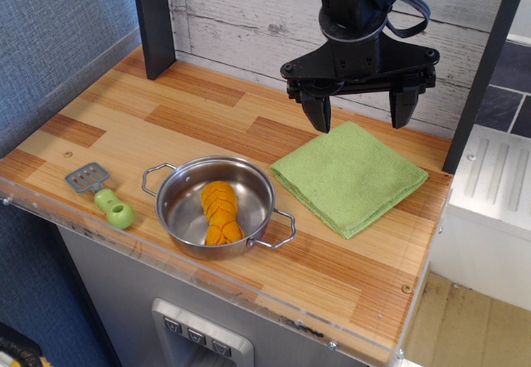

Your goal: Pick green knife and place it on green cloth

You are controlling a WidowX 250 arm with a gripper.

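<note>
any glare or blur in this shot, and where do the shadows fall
In the observation.image view, focus is sharp across the counter; the pot shows soft bright reflections on its steel wall but no blown-out glare; the knife and cloth cast only faint, short shadows, so the light is diffuse; the open gripper above the cloth looks dark, with little detail.

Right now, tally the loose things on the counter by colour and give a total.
Green: 2, the green knife and the green cloth
Silver: 1, the steel pot
Orange: 1, the ridged food piece inside the pot
Total: 4
</note>
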